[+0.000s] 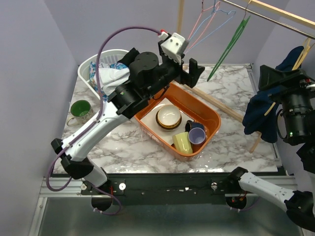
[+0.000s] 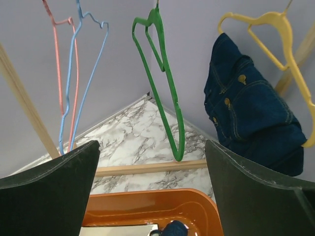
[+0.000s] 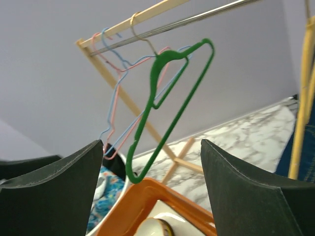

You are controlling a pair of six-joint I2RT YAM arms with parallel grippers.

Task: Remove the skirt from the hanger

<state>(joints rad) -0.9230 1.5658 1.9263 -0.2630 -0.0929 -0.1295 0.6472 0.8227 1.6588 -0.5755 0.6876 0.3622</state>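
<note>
A: Top external view first, quick: where's the skirt?
B: The dark blue denim skirt (image 1: 262, 115) is on the far right. It's draped on the yellow hanger (image 2: 276, 17) and partly hidden by the right arm's wrist.
A: Is it off the hanger?
B: No, it's on it, buttons showing in the left wrist view.
A: Left gripper (image 2: 151, 145)?
B: Fingers spread wide with nothing between them. It's raised above the orange tub (image 1: 212, 117) and pointing at the rail (image 3: 197, 18).
A: Right gripper (image 3: 151, 142)?
B: Also spread wide and holding nothing. Denim and the yellow hanger sit just past its right finger, at the frame edge. I can't tell if they touch.
A: What else is on the rail?
B: A green hanger (image 3: 170, 105), bare and tilted. Left of it are a pink and a blue wire hanger, also bare.
A: And the table?
B: Marble top. The tub holds a bowl and cups, the white laundry basket (image 1: 88, 66) at back left has clothes in it, and a green cup (image 1: 79, 109) stands near the left edge
</note>
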